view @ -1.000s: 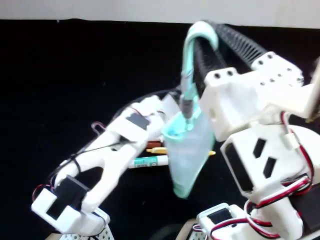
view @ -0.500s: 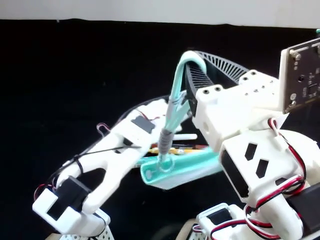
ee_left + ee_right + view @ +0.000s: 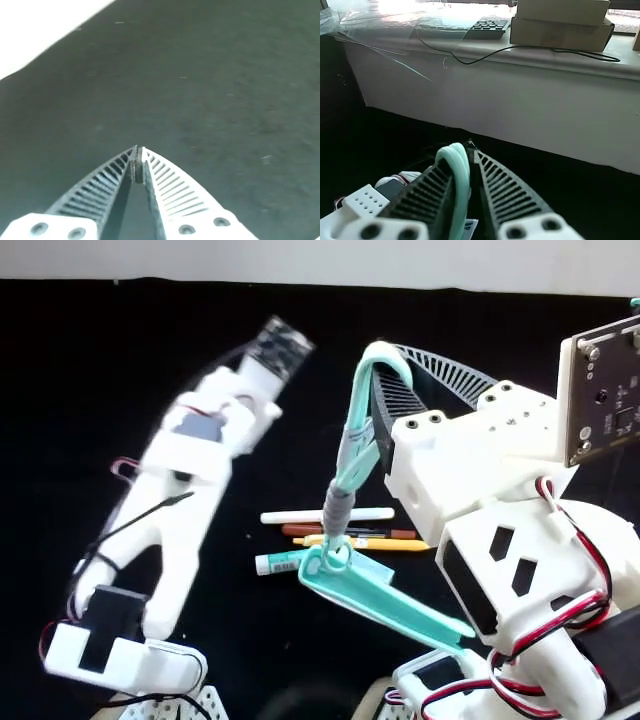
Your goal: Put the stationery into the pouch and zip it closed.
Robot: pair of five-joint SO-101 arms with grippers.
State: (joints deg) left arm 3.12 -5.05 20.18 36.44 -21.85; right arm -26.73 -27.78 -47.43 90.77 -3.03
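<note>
The teal pouch (image 3: 390, 602) hangs slanted low over the table by its teal strap (image 3: 352, 430). My right gripper (image 3: 386, 358) is shut on the top loop of that strap, seen between its fingers as the strap (image 3: 456, 167) in the right wrist view, where the right gripper (image 3: 471, 152) points toward the table's back edge. Beside the pouch lie a white pen (image 3: 325, 515), a brown pen (image 3: 385, 533), a yellow pen (image 3: 395, 544) and a white marker (image 3: 282, 562). My left arm (image 3: 190, 475) is raised at the left, apart from the pouch. My left gripper (image 3: 138, 150) is shut and holds nothing, above bare black table.
The table top is black cloth (image 3: 120, 360) with a pale edge at the back. Behind it stands a white bench (image 3: 530, 100) with a keyboard (image 3: 487, 25), boxes (image 3: 560, 22) and a cable. The right arm's white body (image 3: 520, 540) fills the front right.
The left arm has let go of the pouch and swung up and back to the left. The pouch went from hanging upright to slanting low under the strap.
</note>
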